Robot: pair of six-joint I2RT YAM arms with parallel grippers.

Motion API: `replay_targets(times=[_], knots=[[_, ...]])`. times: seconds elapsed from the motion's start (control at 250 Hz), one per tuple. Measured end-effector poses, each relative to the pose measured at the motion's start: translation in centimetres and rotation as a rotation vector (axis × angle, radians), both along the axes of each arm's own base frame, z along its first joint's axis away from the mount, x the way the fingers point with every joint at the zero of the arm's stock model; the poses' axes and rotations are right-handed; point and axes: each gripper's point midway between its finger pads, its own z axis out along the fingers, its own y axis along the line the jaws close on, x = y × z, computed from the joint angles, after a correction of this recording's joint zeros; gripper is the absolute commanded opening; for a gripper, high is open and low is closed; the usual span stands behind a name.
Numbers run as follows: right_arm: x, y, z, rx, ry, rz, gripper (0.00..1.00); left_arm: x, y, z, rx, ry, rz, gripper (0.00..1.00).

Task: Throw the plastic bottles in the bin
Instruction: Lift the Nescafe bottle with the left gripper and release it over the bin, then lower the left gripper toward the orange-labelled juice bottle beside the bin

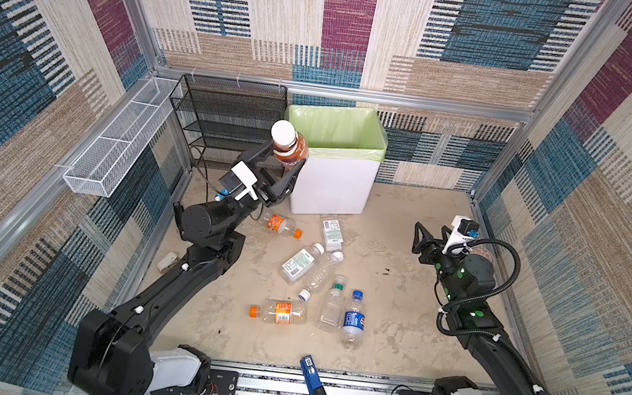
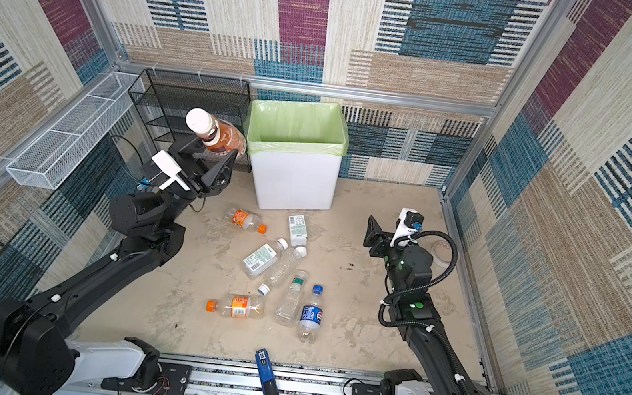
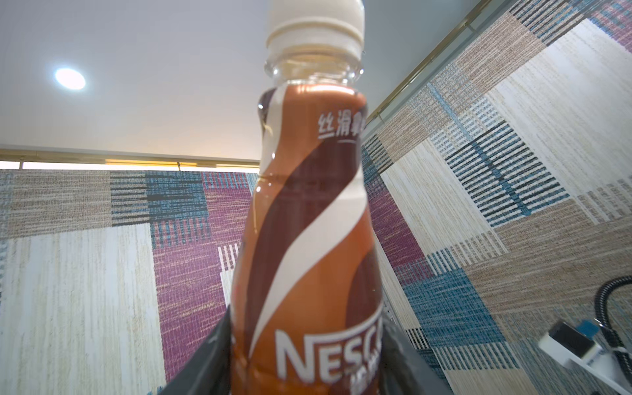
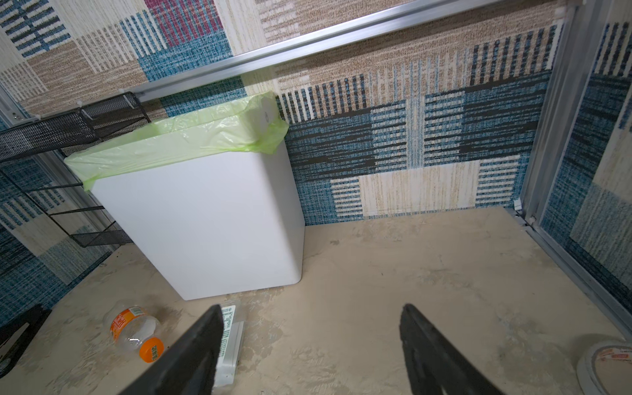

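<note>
Nearest, a blue-and-black stapler [image 1: 315,387] lies across the front rail. Beyond it, loose plastic bottles [image 1: 321,275] lie scattered on the beige floor [image 1: 396,302], among them an orange-capped bottle [image 1: 279,312] on its side and a blue-capped bottle [image 1: 355,317] just beside a green-banded one. Farther back on the right, the right gripper [image 4: 312,307] hangs above bare floor, jaws wide apart with nothing between them; a tape roll [image 4: 605,366] lies near it. On the left, the left gripper [image 1: 288,161] clasps a brown bottle [image 1: 290,145] by its lower body, white cap up, high beside the left front corner of the bin [image 1: 333,184]. The bin stands against the far wall, its green liner [image 1: 371,147] folded over the rim, with a black mesh rack [image 1: 228,119] just beside it.
</note>
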Motion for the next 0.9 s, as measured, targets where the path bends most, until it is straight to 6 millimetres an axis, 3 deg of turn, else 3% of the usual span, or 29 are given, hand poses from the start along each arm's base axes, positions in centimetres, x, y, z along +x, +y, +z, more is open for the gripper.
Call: replay_targets(times=[0.084,0.22,0.276,0.364,0.496,0.656,0.744,0.896], knots=[[0.2,0.0,-0.1,-0.002,-0.002,-0.003,0.81,3.6,-0.9,1.9,-0.026,0.035,-0.015,0.63],[0.4,0.0,-0.4,0.0,-0.004,-0.005,0.82,13.5,-2.5,4.4,-0.047,0.309,0.015,0.82],[0.4,0.0,-0.7,0.005,0.001,-0.003,0.82,16.8,-3.0,4.4,-0.041,0.434,0.033,0.95],[0.0,0.0,-1.1,0.011,0.007,0.002,0.83,19.5,-3.3,2.1,-0.008,0.602,0.055,0.99],[-0.6,-0.1,-1.2,0.012,0.002,0.002,0.83,20.1,-3.0,-1.0,0.016,0.743,0.097,1.0],[-0.8,-0.1,-1.2,0.012,0.002,0.004,0.82,17.8,-2.0,1.2,0.002,0.712,0.114,1.0],[-0.8,0.1,-1.4,0.016,0.005,0.012,0.82,16.9,-1.4,1.4,0.002,0.704,0.134,1.0],[-0.9,0.2,-1.4,0.023,0.007,0.021,0.82,15.8,-0.3,-1.9,0.039,0.772,0.189,0.99]])
